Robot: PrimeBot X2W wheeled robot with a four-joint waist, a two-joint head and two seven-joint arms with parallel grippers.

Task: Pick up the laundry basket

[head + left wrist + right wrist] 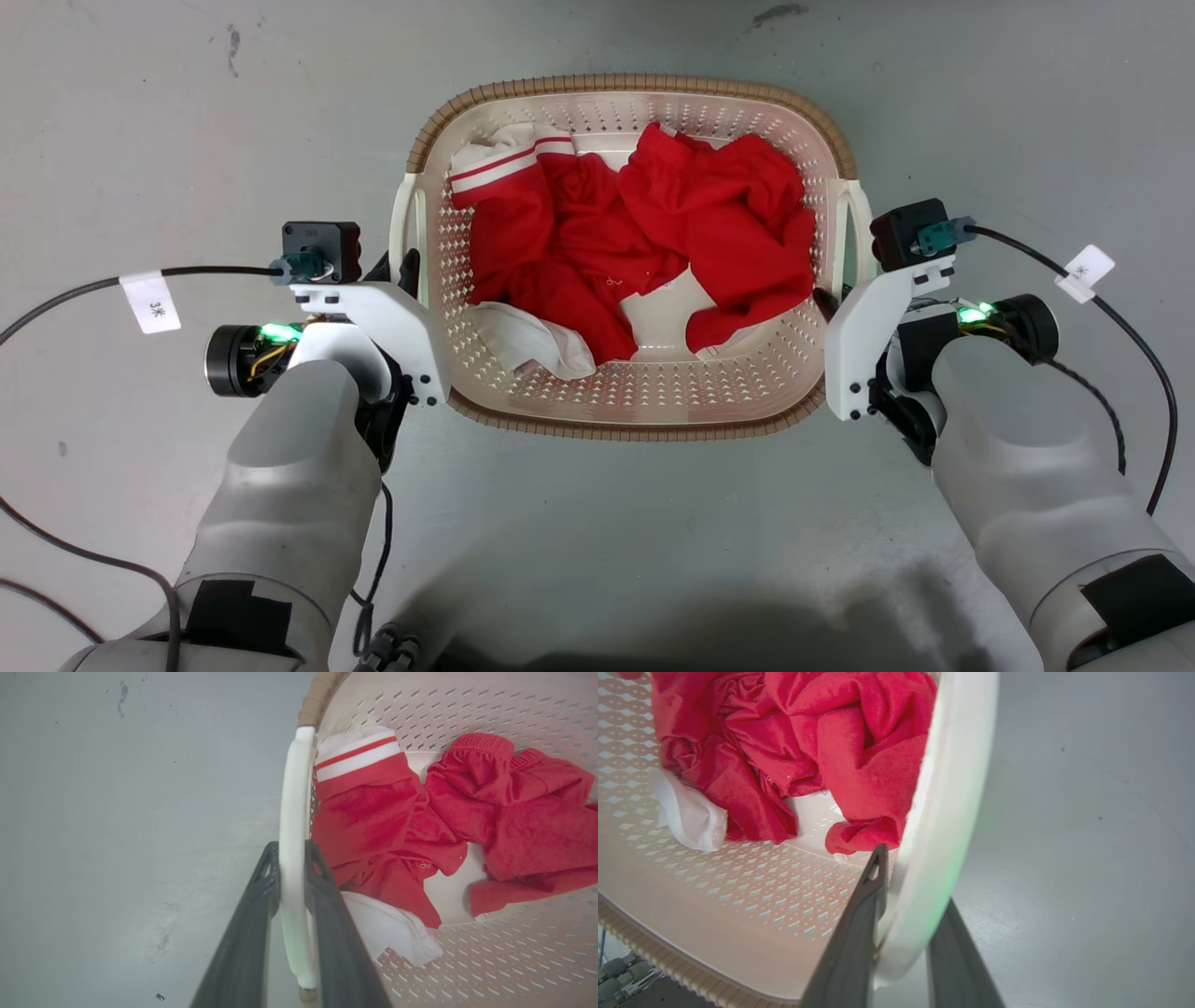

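Nearest the head camera, two pale forearms reach forward over the grey floor (597,541), one on each side of the basket (635,431). The left gripper (403,273) has its dark fingers pinched on the left handle (404,219). In the left wrist view that gripper (292,851) has one finger on the outer face of the white handle (294,812) and one on the inner face, both touching it. The right gripper (826,303) clamps the right handle (854,233) in the same way. In the right wrist view this gripper (915,877) has its inner finger against the inside of the handle (952,788), while the outer finger is partly hidden behind it. The basket lies between the two grippers, centred ahead of the robot, long sides running left to right. Whether it touches the floor cannot be told. Inside it, a white cloth (532,341) lies toward the near left, and crumpled red clothes (635,252) cover most of the perforated bottom. A white band with a red stripe (495,168) sits at the far left. Beyond them the brown rim (635,84) curves round the far side.
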